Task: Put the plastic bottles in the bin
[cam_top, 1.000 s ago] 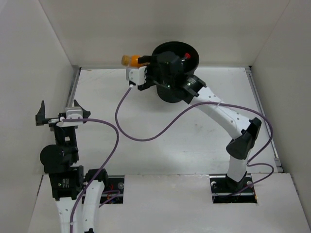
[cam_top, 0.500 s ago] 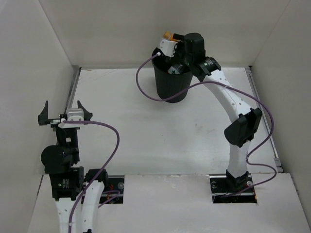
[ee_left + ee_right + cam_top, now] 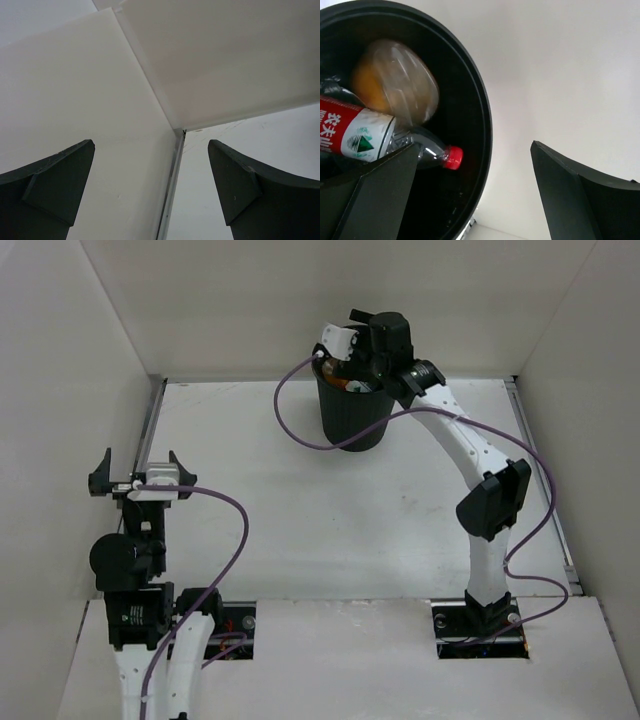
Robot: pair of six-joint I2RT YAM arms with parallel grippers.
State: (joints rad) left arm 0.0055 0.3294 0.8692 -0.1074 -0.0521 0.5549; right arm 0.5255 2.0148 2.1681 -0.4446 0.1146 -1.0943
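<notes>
The black bin (image 3: 350,425) stands at the back of the table. My right gripper (image 3: 352,325) hangs over its mouth, open and empty. In the right wrist view the gripper (image 3: 475,147) looks down past the bin's rim (image 3: 486,120). Inside the bin lie the orange bottle (image 3: 395,82), blurred, and the clear bottle with red label (image 3: 360,132) and red cap (image 3: 452,156). The clear bottle with white cap is not in sight. My left gripper (image 3: 138,462) is open and empty by the left wall, and it also shows in the left wrist view (image 3: 150,142).
White walls enclose the table on the left, back and right. A metal rail (image 3: 170,190) runs along the foot of the left wall. Purple cables (image 3: 290,420) trail from both wrists.
My right gripper carried the orange bottle from the bin's left side over its mouth and opened. The bottle has dropped into the bin. The left arm shifted slightly.
</notes>
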